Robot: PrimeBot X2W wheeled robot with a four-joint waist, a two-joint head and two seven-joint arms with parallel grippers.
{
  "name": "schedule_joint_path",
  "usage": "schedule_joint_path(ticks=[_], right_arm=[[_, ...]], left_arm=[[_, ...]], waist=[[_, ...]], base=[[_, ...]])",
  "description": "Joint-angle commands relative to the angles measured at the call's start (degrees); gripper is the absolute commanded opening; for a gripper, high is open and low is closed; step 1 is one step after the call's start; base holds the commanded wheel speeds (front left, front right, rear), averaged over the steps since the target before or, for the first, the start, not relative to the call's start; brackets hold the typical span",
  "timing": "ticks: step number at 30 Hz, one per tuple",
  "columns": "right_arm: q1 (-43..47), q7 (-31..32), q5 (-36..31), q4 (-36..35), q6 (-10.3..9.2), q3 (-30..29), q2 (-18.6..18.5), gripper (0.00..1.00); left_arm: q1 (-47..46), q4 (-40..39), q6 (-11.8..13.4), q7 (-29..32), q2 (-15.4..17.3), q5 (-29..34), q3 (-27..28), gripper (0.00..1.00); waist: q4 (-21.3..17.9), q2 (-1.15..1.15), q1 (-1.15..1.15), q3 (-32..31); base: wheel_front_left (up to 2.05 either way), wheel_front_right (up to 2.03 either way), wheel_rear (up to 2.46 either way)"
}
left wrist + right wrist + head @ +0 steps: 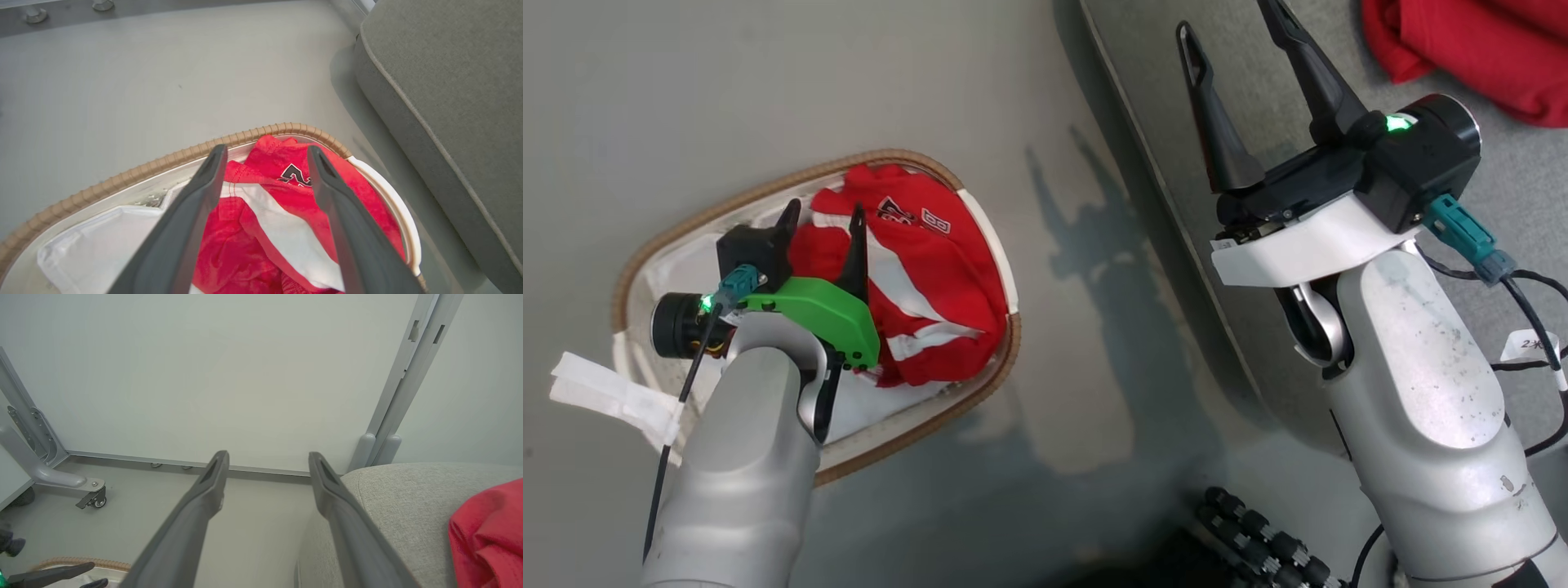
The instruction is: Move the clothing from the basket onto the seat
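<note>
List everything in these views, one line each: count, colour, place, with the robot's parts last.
striped garment: one, red and white, in basket
plain garment: one, red, on seat
basket: one, white with brown rim, on floor
liner: one, white, inside basket
seat: one, grey, right of basket
floor: one, pale grey, under basket
caster: one, grey, on floor by wall
cables: several, black, beside right forearm
left end effector: one, dark, open, over basket
right end effector: one, dark, open, over seat edge
</note>
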Motion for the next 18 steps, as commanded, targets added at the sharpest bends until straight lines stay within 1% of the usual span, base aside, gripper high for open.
schedule_joint_path(ticks=[1,9,18], right_arm=[[-0.8,0.0,0.7,-0.5,-0.08,0.2,0.1,1.0],[-1.8,0.0,1.3,-2.3,-0.08,1.1,0.1,1.0],[-2.2,0.0,0.3,-3.3,-0.08,0.4,0.1,1.0]], left_arm=[[-1.6,0.6,-0.3,0.0,0.9,-0.6,-0.3,1.0],[-5.1,6.6,-0.3,0.0,1.8,-4.3,-2.6,1.0],[-8.0,12.3,-0.3,0.1,0.9,-9.6,-7.8,1.0]], waist=[[-3.9,0.0,-0.01,4.9],[-5.0,0.0,-0.01,8.9],[-4.3,0.0,-0.01,11.1]], base=[[0.0,0.0,0.0],[0.0,0.0,0.0],[0.0,0.0,0.0]])
